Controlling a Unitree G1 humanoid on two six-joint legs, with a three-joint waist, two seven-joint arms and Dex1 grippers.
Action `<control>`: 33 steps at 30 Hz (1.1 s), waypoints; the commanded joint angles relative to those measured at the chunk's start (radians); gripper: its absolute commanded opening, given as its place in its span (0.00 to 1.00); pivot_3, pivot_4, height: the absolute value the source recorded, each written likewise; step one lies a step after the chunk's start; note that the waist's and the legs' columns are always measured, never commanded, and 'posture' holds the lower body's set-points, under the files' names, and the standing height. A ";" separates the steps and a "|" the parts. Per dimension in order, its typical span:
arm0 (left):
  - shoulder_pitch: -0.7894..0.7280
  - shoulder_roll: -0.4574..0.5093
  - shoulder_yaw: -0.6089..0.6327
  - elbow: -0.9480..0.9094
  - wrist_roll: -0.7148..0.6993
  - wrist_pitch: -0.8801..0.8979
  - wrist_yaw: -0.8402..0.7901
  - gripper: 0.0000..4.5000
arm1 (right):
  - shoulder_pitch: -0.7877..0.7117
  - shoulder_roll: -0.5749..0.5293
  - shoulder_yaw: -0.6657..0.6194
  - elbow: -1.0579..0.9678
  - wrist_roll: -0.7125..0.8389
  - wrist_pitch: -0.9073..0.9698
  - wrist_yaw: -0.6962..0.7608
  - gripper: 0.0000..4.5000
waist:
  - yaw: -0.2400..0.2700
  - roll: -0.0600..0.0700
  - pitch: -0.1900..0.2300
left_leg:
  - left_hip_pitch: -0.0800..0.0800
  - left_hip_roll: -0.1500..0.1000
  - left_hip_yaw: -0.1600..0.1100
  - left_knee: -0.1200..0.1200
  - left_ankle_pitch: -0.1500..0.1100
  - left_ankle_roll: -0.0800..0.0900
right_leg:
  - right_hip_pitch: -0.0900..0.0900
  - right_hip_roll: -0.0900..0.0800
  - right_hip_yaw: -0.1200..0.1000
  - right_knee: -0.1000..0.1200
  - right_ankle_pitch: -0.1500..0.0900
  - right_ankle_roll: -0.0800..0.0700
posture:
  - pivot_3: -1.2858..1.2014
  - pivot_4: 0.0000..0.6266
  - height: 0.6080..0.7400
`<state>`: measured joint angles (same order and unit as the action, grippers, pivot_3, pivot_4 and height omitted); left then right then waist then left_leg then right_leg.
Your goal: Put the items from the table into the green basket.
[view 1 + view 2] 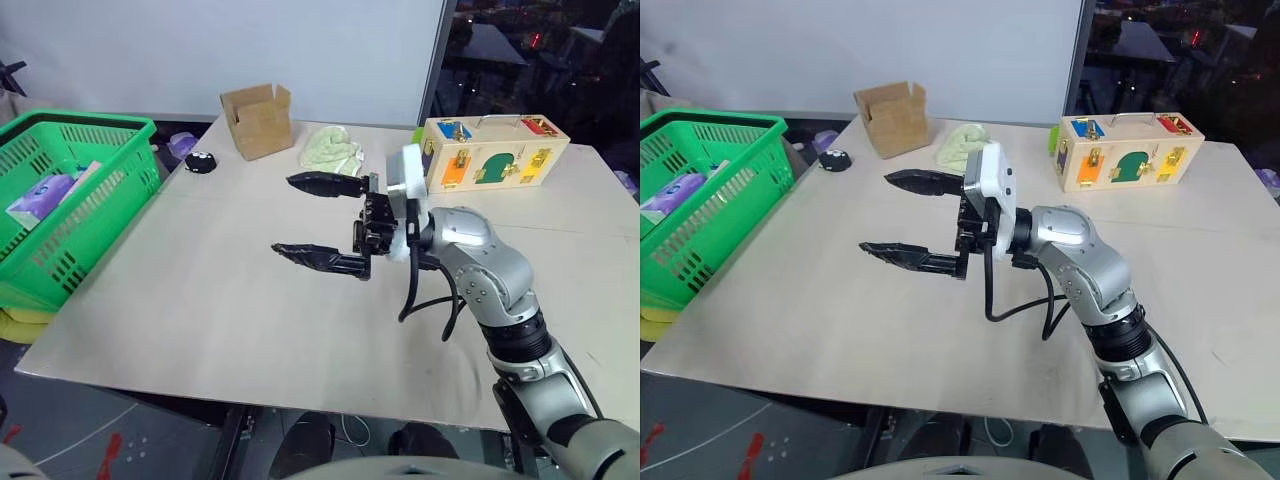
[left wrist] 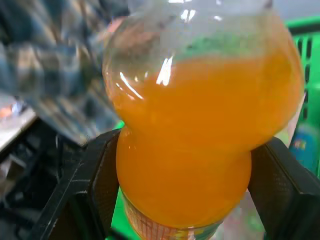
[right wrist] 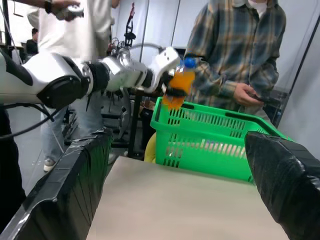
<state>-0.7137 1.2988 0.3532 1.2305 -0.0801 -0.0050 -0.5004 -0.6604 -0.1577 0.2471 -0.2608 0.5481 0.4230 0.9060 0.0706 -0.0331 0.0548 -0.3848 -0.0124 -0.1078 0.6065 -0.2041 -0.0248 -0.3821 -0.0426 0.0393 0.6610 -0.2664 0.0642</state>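
Left gripper: clenched on the orange-drink bottle, one black finger on each side of the narrow waist below the bulge. The bottle hangs over the near rim of the green basket, not yet lowered inside.

Right gripper: released, jaws wide apart and empty, held over the middle of the table, pointing toward the basket side.

Handling judgement, bottle: nearly full of liquid, so moderately heavy for its size; smooth, glossy plastic, likely slippery. The waist is the sound place to hold — the bulge above it guards against sliding through. Stiff enough while full and capped; a short drop into the basket should do no harm.

Handling judgement, pink carton: already lying in the basket, near its middle. Light and flat; needs no further grip.

Other items at the table's far edge — brown cardboard box, pale green cloth, wooden latch box at the far right corner, a small dark object near the far left corner.

View differences: the left wrist view alone shows the contact of fingers on the bottle waist. The right wrist view alone shows the bottle's blue cap, its position above the basket rim, and a person in a plaid shirt standing just behind the basket. The head views give the table layout and the basket's contents.
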 commanded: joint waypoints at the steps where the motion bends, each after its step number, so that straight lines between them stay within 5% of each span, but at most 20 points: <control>1: -0.026 0.016 0.003 0.004 0.006 -0.058 0.023 0.67 | -0.026 0.011 -0.015 -0.016 -0.003 -0.019 -0.021 1.00 | -0.002 -0.001 0.000 | 0.000 0.000 0.000 0.000 0.000 0.000 | 0.000 0.000 0.000 0.000 0.000 0.000 | 0.58 0.00 1.00; 25: -0.086 -0.040 -0.029 0.039 0.039 -0.102 0.075 0.67 | 0.012 -0.004 -0.004 0.003 -0.089 -0.031 -0.089 1.00 | -0.003 -0.003 -0.001 | 0.000 0.000 0.000 0.001 0.000 0.000 | 0.001 0.000 0.000 0.001 0.001 -0.002 | 0.57 0.00 1.00; 28: -0.098 -0.045 -0.032 0.050 0.045 -0.117 0.089 0.99 | 0.018 -0.003 -0.003 -0.002 -0.095 -0.034 -0.094 1.00 | -0.006 -0.003 -0.002 | 0.000 0.000 0.001 0.001 0.000 0.000 | 0.001 0.000 0.000 0.001 0.001 -0.002 | 0.57 0.00 1.00; 33: -0.106 -0.040 0.019 0.030 -0.007 -0.140 0.082 0.99 | 0.032 -0.015 -0.013 -0.020 -0.097 -0.029 -0.099 1.00 | -0.021 -0.003 -0.002 | 0.001 0.000 0.001 0.001 0.000 0.000 | 0.001 0.000 0.000 0.001 0.002 -0.003 | 0.57 0.00 1.00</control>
<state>-0.7975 1.2307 0.3435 1.2894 -0.0555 -0.1167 -0.4168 -0.6228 -0.1693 0.2536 -0.2400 0.4474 0.4092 0.8147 0.0493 -0.0360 0.0533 -0.3842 -0.0124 -0.1071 0.6074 -0.2039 -0.0250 -0.3814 -0.0426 0.0396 0.6625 -0.2641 0.0610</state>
